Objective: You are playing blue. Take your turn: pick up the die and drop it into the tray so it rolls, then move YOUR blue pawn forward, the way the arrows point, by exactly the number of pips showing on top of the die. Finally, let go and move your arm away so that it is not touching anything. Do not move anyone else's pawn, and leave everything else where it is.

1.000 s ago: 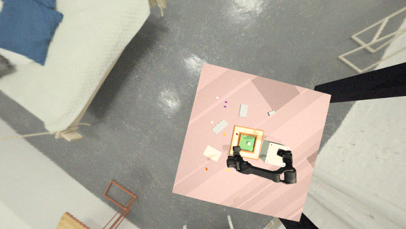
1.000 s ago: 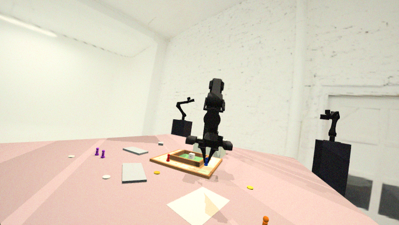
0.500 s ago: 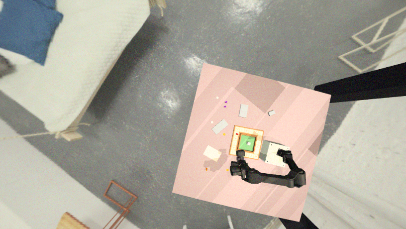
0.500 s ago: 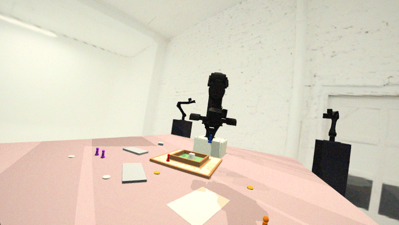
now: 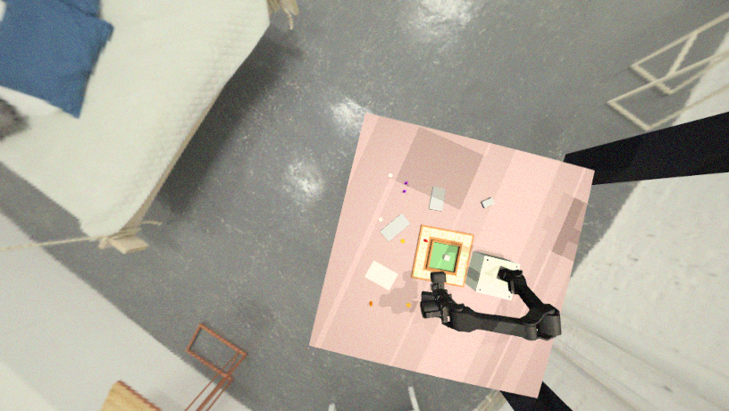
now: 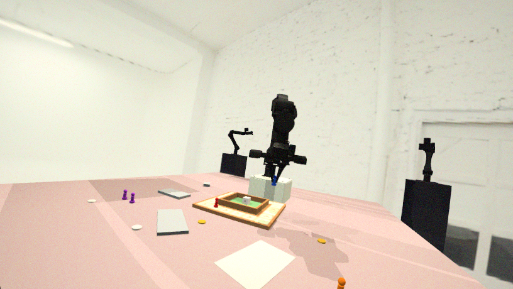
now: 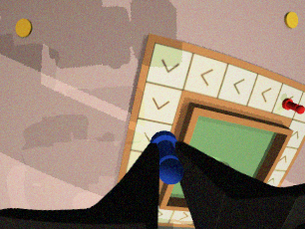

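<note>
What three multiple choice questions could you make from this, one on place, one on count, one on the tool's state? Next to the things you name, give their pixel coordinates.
1. Where is the white die point(image 5: 447, 257) point(image 6: 246, 200)?
A. On a gray slab
B. Inside the tray point(image 5: 429, 255) point(image 6: 239, 207) point(image 7: 239, 115)
C. Beside the orange pawn

2. How many purple pawns stand on the table point(image 5: 352, 306) point(image 6: 71, 251)?
A. Two
B. Four
C. Five

3. What is the tool point(image 6: 274, 181) point(image 7: 164, 149) doing?
A. Standing open
B. Shut on the red pawn
C. Shut on the blue pawn point(image 6: 273, 181) point(image 7: 170, 171)

Answers:
1. B: the exterior view shows it within the brown walls.
2. A: the top and exterior views both show a pair.
3. C: the wrist view shows the blue pawn between the fingers.
</note>
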Motion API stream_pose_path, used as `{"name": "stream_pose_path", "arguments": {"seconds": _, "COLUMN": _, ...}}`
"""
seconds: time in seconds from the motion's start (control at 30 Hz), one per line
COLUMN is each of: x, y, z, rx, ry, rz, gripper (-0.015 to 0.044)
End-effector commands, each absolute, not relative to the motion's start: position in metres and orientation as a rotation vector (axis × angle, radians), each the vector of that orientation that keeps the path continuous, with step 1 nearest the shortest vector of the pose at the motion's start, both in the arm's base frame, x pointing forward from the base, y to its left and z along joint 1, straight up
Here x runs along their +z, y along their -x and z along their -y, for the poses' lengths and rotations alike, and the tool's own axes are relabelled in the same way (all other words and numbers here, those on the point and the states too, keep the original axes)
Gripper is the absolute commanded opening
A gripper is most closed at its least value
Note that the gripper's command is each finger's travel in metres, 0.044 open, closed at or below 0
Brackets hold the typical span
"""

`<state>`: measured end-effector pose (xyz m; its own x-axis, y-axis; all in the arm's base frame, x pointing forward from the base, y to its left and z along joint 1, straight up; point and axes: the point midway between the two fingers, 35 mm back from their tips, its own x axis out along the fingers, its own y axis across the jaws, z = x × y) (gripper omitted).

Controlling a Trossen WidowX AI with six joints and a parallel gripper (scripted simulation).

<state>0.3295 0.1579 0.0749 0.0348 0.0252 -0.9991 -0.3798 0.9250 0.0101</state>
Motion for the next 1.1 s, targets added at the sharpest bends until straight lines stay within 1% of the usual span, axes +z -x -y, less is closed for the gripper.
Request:
{"name": "stream_pose_path", "arguments": {"seconds": 0.0, "x": 0.069, "y": -0.314, "z": -0.156, "rx": 0.313, "ry": 0.289, "rz": -1.51, "gripper": 0.0}}
{"name": "stream_pose_path", "arguments": {"seconds": 1.07, "x": 0.015, "y": -0.21, "z": -0.135, "rx": 0.313, "ry": 0.289, "rz": -1.52, "gripper": 0.0}}
